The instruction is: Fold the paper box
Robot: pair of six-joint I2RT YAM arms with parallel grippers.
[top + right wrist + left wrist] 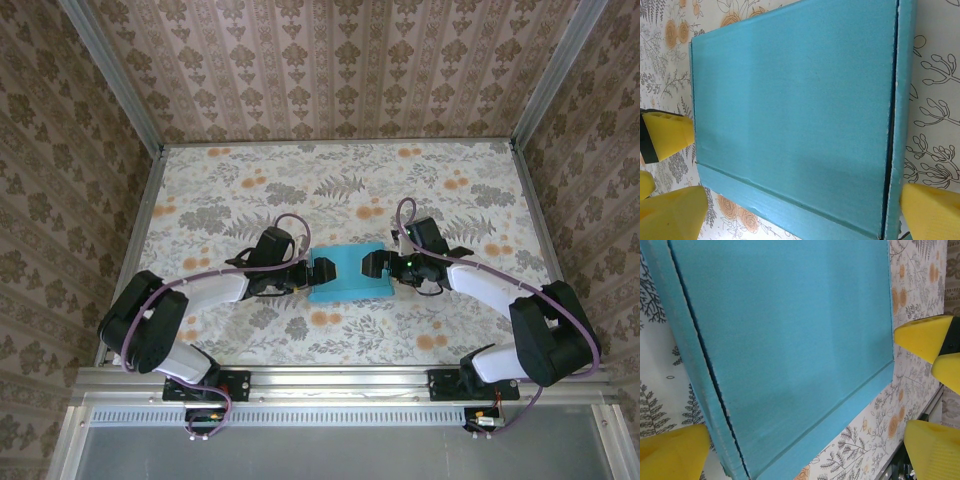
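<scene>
Turquoise paper box [347,272] lies closed on the floral surface [340,180] between left fingers [670,450] and right fingers [675,210], both pairs spread.

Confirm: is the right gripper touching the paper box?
Cannot tell. Right wrist view: the right gripper straddles the paper box, one finger right beside its edge; neither gap nor contact shows plainly.

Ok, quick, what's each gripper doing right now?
Left gripper: open, fingers either side of the paper box, not clamping it.
Right gripper: open, astride the box's other end.
</scene>
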